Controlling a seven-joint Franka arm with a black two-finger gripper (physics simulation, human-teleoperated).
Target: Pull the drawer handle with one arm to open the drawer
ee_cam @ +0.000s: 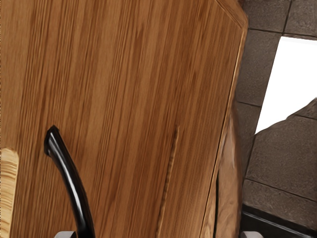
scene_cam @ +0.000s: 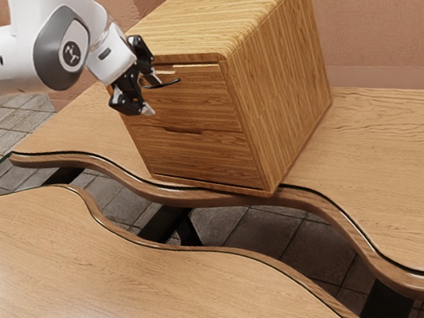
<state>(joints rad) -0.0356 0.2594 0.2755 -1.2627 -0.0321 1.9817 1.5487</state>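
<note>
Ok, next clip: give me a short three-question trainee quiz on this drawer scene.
1. True or false: the cabinet lies on its side.
2. The gripper is at which drawer's handle? A upper, B lower.
3. Fill in: that handle is coloured ___.
Key: 1 false; 2 A; 3 black.

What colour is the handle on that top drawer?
The drawer handle is glossy black, and the wrist view shows it best.
</note>
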